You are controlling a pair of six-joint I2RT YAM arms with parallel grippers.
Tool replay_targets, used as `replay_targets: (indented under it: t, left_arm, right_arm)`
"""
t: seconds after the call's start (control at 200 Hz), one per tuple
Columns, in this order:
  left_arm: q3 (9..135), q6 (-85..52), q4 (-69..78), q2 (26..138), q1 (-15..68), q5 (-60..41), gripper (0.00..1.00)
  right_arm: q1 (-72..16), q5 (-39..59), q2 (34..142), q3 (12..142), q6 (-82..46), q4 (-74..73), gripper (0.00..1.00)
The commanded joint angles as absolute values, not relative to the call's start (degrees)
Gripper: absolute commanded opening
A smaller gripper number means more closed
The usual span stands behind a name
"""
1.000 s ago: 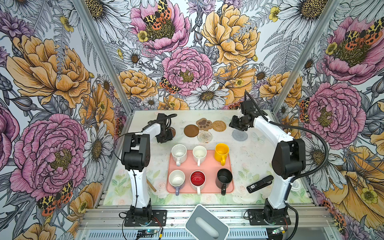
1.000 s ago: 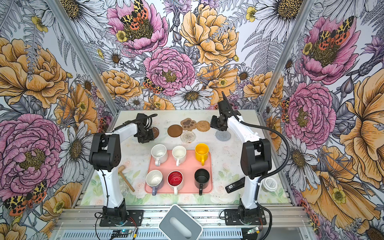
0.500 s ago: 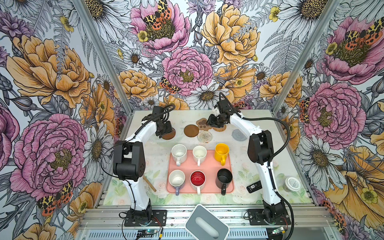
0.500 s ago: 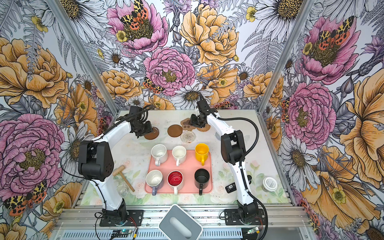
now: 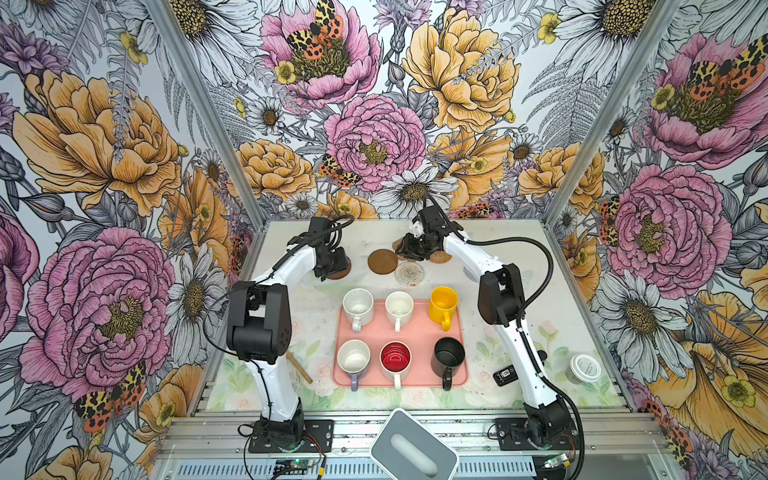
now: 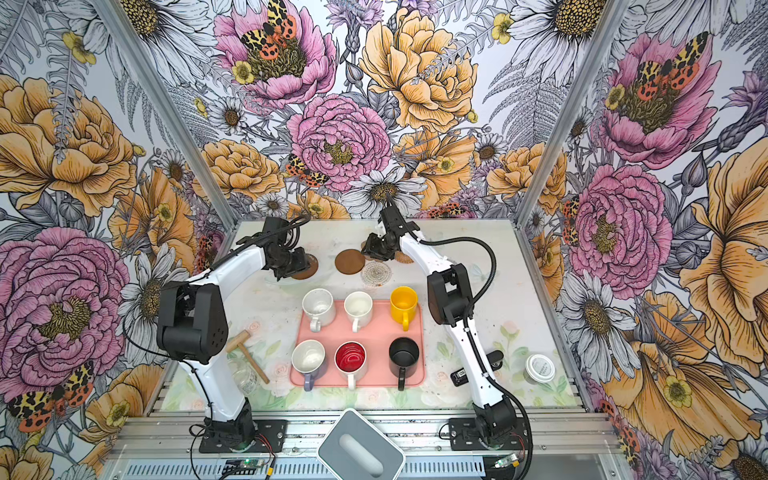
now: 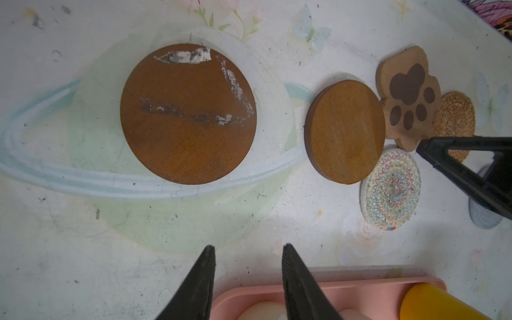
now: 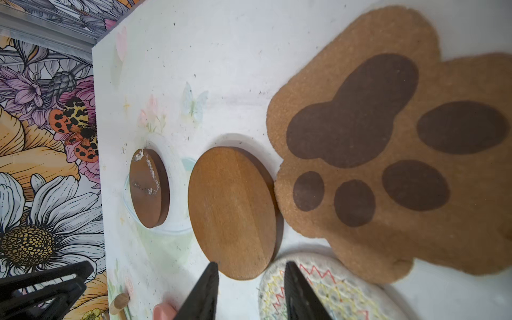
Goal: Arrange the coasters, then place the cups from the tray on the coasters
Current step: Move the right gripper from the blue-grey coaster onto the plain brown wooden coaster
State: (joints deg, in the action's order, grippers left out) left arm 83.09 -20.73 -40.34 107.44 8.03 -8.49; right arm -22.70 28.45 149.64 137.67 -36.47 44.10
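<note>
Ahead of the left gripper (image 7: 247,266), clear of its tips, a scuffed brown disc (image 7: 188,113) lies flat, its face streaked white. Jaws partly open, nothing held. The right gripper (image 8: 250,279), also partly open and empty, stands at the near edge of a clean brown disc (image 8: 232,213), beside the paw-print coaster (image 8: 388,166).

Bright, even, diffuse light fills my cell, and shadows on the table (image 5: 561,291) are faint and soft-edged. Both top views are sharp, with the walls stretching towards the corners. From my right wrist the paw-print coaster (image 8: 388,166) looms close and clear, and my right gripper (image 8: 250,264) is sharp too. My left wrist view is crisp as well, with the scuffed brown disc (image 7: 188,113) in clear focus.
</note>
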Motion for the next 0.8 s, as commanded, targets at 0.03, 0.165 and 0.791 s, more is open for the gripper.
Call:
replay_targets:
  t: [0.03, 0.165, 0.791]
  left_arm:
    - [81.02, -22.12, -36.96, 104.86, 8.52, -9.11, 0.42]
    - [79.48, -22.66, -35.31, 102.4, 8.93, -9.31, 0.42]
    - [77.96, -22.42, -34.13, 103.62, 9.16, -9.93, 0.43]
  right_arm:
    - [-23.06, 29.53, 151.71, 139.86, -37.57, 43.95, 0.41]
    - [-23.54, 29.79, 153.02, 140.64, -38.14, 43.95, 0.41]
    - [-25.7, 31.46, 157.19, 144.66, -40.22, 43.95, 0.38]
